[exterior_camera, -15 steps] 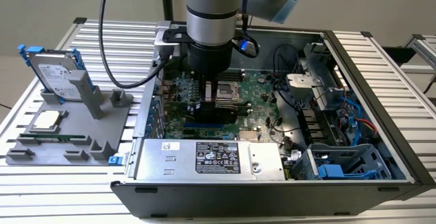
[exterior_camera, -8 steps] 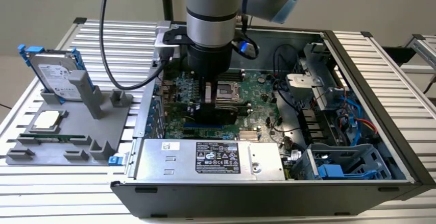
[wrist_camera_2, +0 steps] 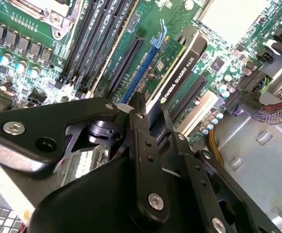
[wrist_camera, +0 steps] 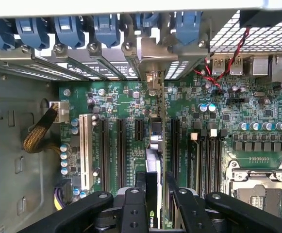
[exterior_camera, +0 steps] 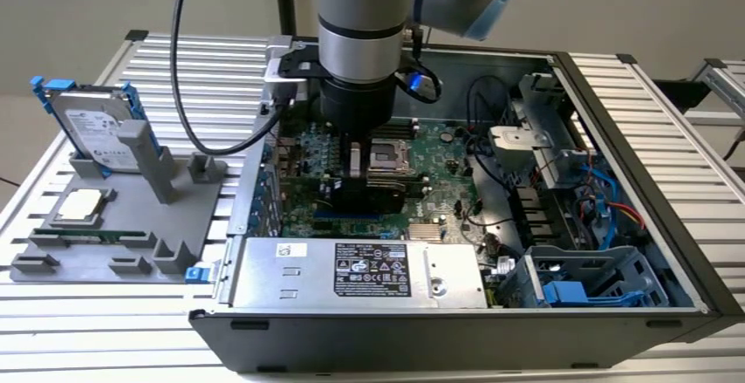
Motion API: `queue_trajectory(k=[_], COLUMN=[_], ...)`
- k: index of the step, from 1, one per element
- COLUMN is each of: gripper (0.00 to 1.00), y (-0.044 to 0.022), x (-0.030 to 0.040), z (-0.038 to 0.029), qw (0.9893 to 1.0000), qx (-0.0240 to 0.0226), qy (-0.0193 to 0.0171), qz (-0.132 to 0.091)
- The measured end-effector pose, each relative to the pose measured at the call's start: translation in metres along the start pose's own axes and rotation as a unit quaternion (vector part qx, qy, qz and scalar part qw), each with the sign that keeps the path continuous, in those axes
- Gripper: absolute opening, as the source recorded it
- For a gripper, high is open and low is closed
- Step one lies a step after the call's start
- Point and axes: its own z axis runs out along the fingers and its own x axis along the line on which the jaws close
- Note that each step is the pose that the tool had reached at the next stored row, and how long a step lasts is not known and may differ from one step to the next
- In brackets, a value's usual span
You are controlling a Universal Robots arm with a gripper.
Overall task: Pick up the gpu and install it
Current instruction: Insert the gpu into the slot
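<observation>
The arm (exterior_camera: 361,25) is held upright over the open computer case (exterior_camera: 629,130), its wrist lowered into the case above the motherboard (exterior_camera: 437,152). The gripper (exterior_camera: 370,187) is pointed straight down at the board. In both wrist views the black fingers (wrist_camera_2: 143,141) are seen closed narrowly on the top edge of the gpu (wrist_camera_2: 179,68), which is gripped between them and stands on edge over the expansion slots. In the second wrist view the card's black shroud is seen beside a blue slot (wrist_camera_2: 141,73) and a black slot (wrist_camera_2: 126,63); whether its lower edge is fully seated cannot be told. In the first wrist view the gpu (wrist_camera: 154,160) is lined up toward the rear bracket openings (wrist_camera: 153,56) below a row of blue retention clips (wrist_camera: 107,26).

Inside the case, a silver power supply (exterior_camera: 349,270) is set along the near edge, and a drive cage with a blue latch (exterior_camera: 564,294) is seen at the near corner on the exterior view's right. The processor socket (exterior_camera: 386,149) is visible just behind the gripper.

On the worktop (exterior_camera: 82,313), toward the exterior view's left edge, a grey fixture tray (exterior_camera: 117,226) is placed beside the case. A hard drive (exterior_camera: 93,126) with blue rails is stood upright at its far end, a processor chip (exterior_camera: 79,206) is laid flat on it, and a thin memory stick (exterior_camera: 87,235) is laid near its front.
</observation>
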Motion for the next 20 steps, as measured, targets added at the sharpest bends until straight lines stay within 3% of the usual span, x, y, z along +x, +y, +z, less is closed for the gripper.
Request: queue_trajectory(k=[10,20], gripper=[0.00,0.00], y=[0.0021,0.0062], x=[0.0014,0.0013], z=[0.0003,0.0057], qw=[1.0000,1.0000], qx=[0.0003,-0.0001], qy=[-0.0006,-0.0066], qz=[0.000,0.000])
